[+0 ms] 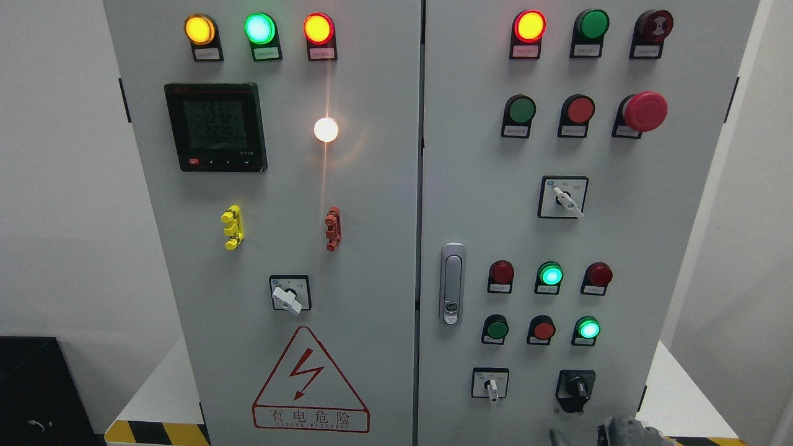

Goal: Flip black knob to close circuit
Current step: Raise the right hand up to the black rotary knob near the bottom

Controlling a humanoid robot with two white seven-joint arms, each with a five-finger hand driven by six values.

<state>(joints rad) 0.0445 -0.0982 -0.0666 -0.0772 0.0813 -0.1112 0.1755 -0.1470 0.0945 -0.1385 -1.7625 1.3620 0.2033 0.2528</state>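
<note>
Right hand at the bottom edge of the cabinet, just below the black knob.

The black knob sits near the lower right corner of the cabinet's right door, with its pointer close to vertical. To its left is a white selector switch. Above the two are three round buttons in a row: green, red, and a lit green lamp. The right hand enters at the bottom edge, right of the middle, under the knob and apart from it. Only dark fingertips and part of the hand show. Whether the hand is released or clenched cannot be determined. The door latch stands at the left edge of the right door. On the left door, a digital meter and a hazard triangle are mounted.
</note>
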